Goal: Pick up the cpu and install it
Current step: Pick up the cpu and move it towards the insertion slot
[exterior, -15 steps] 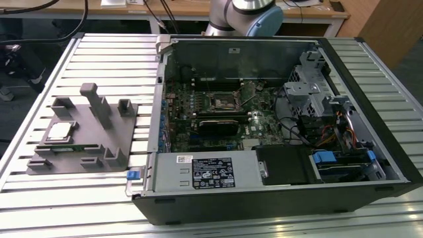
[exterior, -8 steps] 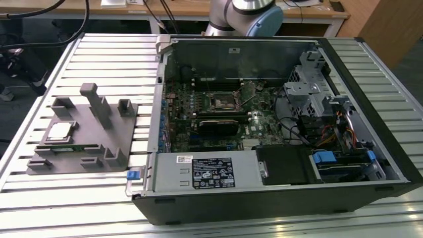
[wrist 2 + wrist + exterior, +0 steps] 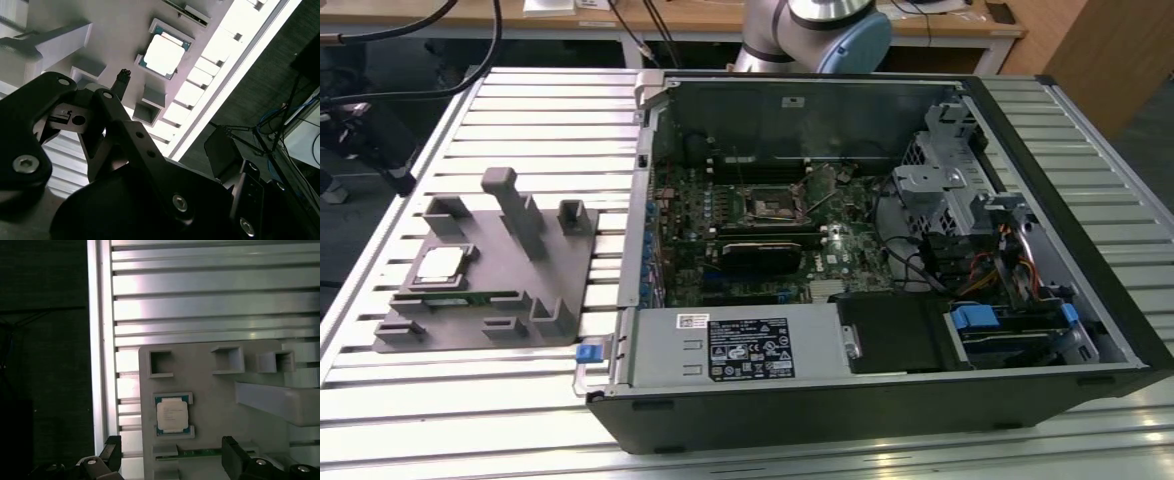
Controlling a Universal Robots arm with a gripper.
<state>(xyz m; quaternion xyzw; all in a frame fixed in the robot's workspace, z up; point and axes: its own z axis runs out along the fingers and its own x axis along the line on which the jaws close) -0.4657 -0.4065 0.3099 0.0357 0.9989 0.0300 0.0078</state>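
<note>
The cpu (image 3: 440, 265) is a small square chip with a shiny silver top, lying flat in a framed pocket of the grey holder (image 3: 494, 235) on the exterior view's left. Both wrist views show the cpu (image 3: 172, 414) (image 3: 162, 54) from above. My gripper (image 3: 172, 454) hangs over the holder, a little to one side of the chip and not touching it. Its two black fingers (image 3: 112, 450) stand wide apart with nothing held. The black square-framed socket (image 3: 774, 205) sits on the green motherboard inside the open computer case (image 3: 1067, 240).
A thin green memory stick (image 3: 192, 454) lies in a slot of the holder right beside the cpu. Tall grey posts (image 3: 520, 210) rise from the holder. The slatted metal table (image 3: 480, 390) ends close to the holder (image 3: 102, 365). The arm's base (image 3: 814, 30) stands behind the case.
</note>
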